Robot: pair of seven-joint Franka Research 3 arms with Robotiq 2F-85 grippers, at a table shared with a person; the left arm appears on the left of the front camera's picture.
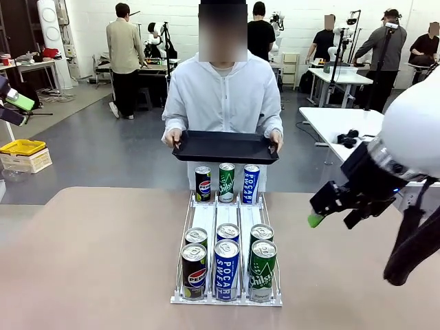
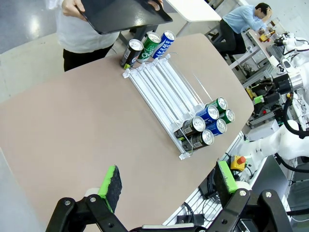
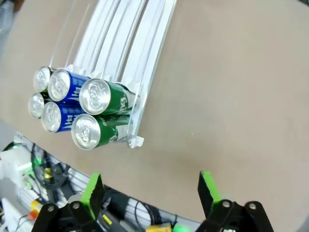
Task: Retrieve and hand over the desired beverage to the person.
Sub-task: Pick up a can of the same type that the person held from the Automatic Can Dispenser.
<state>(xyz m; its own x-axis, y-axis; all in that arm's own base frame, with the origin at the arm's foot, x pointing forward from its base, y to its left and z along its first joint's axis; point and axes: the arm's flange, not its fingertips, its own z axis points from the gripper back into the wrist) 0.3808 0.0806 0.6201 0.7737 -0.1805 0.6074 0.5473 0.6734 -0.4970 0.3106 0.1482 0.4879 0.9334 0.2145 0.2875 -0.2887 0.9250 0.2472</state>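
Note:
The person [image 1: 223,96] stands at the table's far side holding a flat black tray [image 1: 225,146] in both hands, also seen in the left wrist view [image 2: 123,14]. On the table lies a white three-lane can rack [image 1: 204,214]. Three beverage cans [image 1: 225,182] stand at its far end: black, green and blue. Several more cans [image 1: 226,265] fill its near end in two rows. My right gripper [image 1: 330,206] hovers open above the table right of the rack, its green pads [image 3: 91,193] well clear of the near cans [image 3: 99,96]. My left gripper [image 2: 168,182] is open and empty, held high at the far left [image 1: 15,106].
Bare brown tabletop [image 1: 89,261] lies on both sides of the rack. A yellow crate [image 1: 22,146] sits on the floor at left and a white table [image 1: 337,124] stands at the back right. A red stop button [image 2: 240,159] sits below the table's near edge.

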